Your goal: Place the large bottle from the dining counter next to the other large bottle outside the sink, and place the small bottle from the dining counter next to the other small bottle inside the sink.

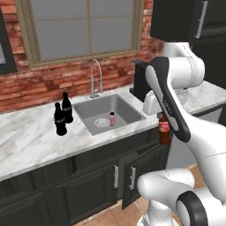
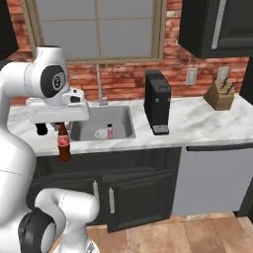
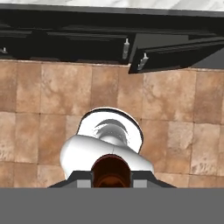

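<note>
My gripper is shut on the neck of the small bottle, brown with a red label. The bottle hangs upright in front of the counter edge, to the right of the sink, over the floor. Inside the basin stands the other small bottle, pink with a dark cap. Two large black bottles stand side by side on the marble left of the sink; I cannot tell which one came from the dining counter. The dining counter is out of view.
A chrome faucet rises behind the basin. A black coffee machine stands right of the sink, a knife block further right. One cabinet door under the sink hangs ajar.
</note>
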Available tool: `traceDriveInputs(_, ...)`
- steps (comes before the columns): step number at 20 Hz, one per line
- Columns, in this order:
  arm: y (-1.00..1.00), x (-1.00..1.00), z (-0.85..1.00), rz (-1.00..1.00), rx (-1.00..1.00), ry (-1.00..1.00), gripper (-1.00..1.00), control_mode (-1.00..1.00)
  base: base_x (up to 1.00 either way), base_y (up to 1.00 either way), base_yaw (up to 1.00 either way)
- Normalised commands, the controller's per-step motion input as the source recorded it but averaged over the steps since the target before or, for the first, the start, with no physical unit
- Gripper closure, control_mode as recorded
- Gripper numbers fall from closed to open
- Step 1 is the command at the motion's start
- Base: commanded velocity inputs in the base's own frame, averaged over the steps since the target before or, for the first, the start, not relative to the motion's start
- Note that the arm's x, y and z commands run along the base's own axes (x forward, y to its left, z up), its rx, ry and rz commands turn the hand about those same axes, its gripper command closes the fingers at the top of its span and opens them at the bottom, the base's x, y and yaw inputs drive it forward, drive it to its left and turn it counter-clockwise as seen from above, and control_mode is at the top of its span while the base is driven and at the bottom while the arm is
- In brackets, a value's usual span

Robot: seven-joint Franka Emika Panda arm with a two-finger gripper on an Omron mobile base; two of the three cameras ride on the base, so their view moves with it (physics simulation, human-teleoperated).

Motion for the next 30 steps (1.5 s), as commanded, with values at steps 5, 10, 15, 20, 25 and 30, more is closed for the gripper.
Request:
traceDriveInputs(5,0.0,0.0,0.0,0.0,0.0,0.0,1.0,1.0,0.75,-0.34,0.11)
traceDriveInputs(10,0.0,0.0,0.0,0.0,0.0,0.0,1.0,1.0,0.95,-0.32,0.07)
traceDriveInputs(15,0.0,0.0,0.0,0.0,0.0,0.0,1.0,1.0,0.79,-0.09,0.07)
traceDriveInputs(20,0.0,0.0,0.0,0.0,0.0,0.0,1.0,1.0,0.61,0.24,0.06)
traceDriveInputs(25,0.0,0.0,0.0,0.0,0.0,0.0,1.0,1.0,0.13,0.14,0.14)
traceDriveInputs(30,0.0,0.0,0.0,0.0,0.0,0.0,1.0,1.0,0.06,-0.01,0.21)
